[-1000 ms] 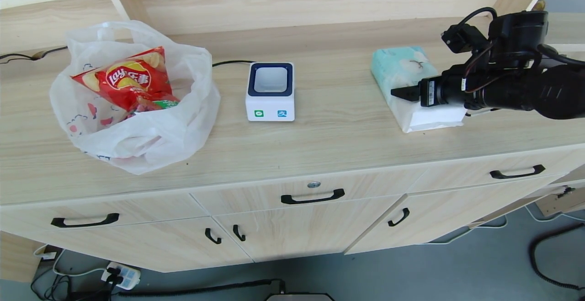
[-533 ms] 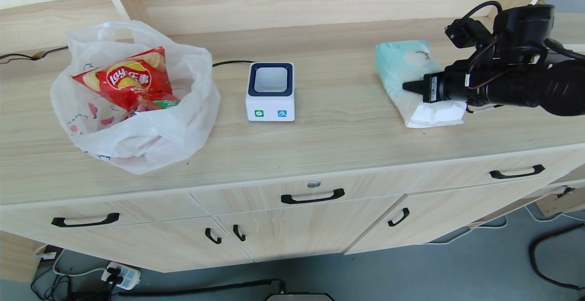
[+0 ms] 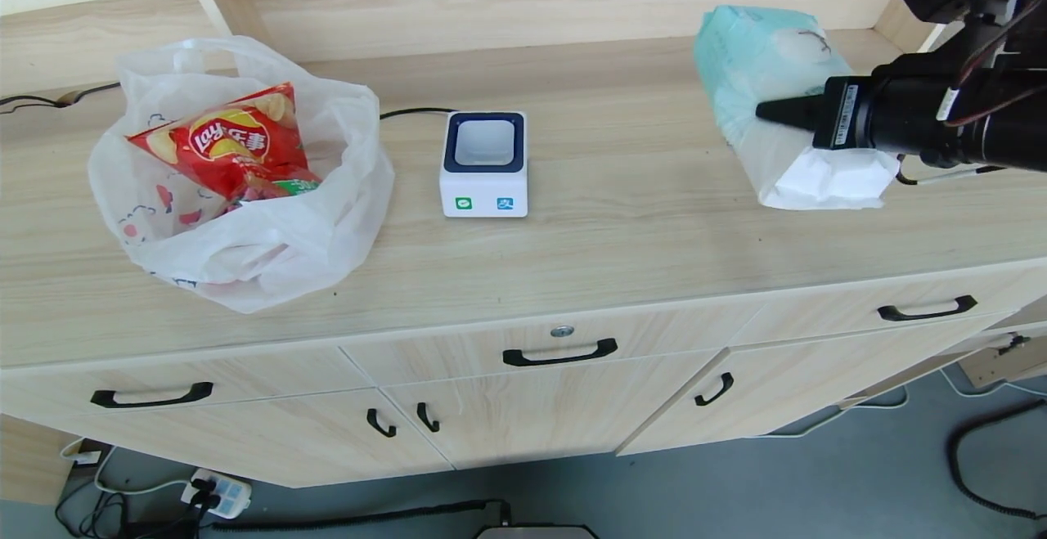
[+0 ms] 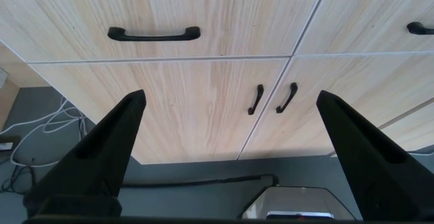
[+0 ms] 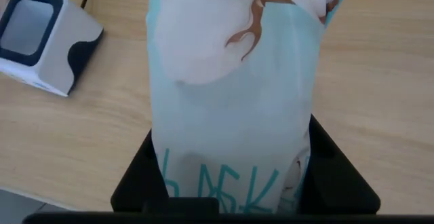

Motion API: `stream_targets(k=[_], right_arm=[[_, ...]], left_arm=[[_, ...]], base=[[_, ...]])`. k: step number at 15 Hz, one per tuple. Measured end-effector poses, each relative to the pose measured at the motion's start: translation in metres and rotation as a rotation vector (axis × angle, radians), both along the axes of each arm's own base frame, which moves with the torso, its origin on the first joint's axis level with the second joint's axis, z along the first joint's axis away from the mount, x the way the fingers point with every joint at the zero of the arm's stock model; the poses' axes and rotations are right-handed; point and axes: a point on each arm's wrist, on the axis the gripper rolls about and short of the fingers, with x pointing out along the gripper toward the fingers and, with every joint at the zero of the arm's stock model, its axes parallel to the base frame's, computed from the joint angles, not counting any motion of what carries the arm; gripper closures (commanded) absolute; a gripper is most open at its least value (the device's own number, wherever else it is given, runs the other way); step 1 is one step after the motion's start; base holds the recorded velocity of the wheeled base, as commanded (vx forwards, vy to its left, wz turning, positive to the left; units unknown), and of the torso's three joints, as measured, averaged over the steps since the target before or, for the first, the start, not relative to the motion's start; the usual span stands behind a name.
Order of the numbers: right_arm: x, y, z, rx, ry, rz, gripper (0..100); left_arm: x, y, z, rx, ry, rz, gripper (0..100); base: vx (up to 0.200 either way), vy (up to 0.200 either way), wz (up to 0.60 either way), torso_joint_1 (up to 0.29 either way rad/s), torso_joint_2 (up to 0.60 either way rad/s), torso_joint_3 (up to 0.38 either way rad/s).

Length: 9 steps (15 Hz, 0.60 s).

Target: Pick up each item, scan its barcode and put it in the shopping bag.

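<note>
my right tool point(image 3: 765, 110) clamps tissue pack point(image 3: 752, 56) at 2 o'clock. scan step next: i'd swing it toward 9 o'clock, barcode over scanner point(image 3: 484, 163). left tool point(image 4: 230, 95) spread, empty.

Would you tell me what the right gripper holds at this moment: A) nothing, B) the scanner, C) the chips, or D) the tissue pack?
D: the right gripper has its fingers on both sides of the tissue pack, while the chips sit in the bag.
</note>
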Motion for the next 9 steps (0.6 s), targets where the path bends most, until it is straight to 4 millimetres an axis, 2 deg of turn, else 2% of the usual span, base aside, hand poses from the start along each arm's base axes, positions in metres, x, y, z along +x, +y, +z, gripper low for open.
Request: stream_targets(k=[4, 7, 9], right_arm=[[-0.076, 0.016, -0.034, 0.058, 0.074, 0.128, 100], [-0.116, 0.022, -0.061, 0.098, -0.015, 0.236, 100], [-0.136, 0.032, -0.069, 0.147, -0.083, 0.337, 100]], left_arm=[[0.0, 0.0, 0.0, 0.001, 0.002, 0.0, 0], [0.0, 0.0, 0.0, 0.002, 0.003, 0.0, 0], [0.0, 0.0, 0.0, -0.001, 0.003, 0.001, 0]], base=[[0.0, 0.0, 0.0, 0.0, 0.0, 0.0], [0.0, 0.0, 0.0, 0.0, 0.0, 0.0], [0.0, 0.0, 0.0, 0.0, 0.0, 0.0]])
